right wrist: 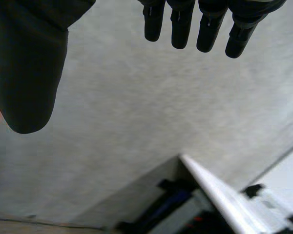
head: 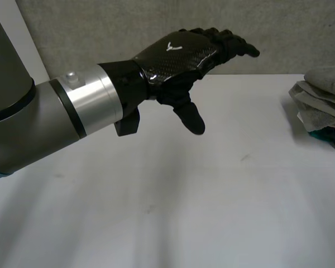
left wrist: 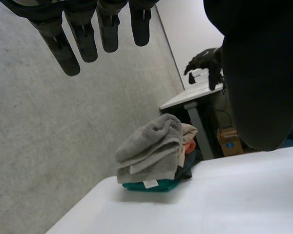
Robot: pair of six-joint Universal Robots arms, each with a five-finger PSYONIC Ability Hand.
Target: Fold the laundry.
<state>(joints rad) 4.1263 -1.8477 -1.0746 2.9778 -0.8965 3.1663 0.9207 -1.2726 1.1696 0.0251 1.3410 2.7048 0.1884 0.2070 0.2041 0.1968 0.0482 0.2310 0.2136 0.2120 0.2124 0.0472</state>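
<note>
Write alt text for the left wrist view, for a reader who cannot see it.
The robot's left hand hangs open, fingers straight, holding nothing, above a white table. Beyond it, a pile of folded laundry sits at the table's edge beside a grey wall, a grey towel on top and a teal piece at the bottom.

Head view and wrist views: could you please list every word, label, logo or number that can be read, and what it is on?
No words or numbers are legible.
left hand: white V-shaped emblem on its back, no letters.
grey towel: white tag, too small to read.
teal cloth: white tag, too small to read.
cardboard box: blue label, blurred.
</note>
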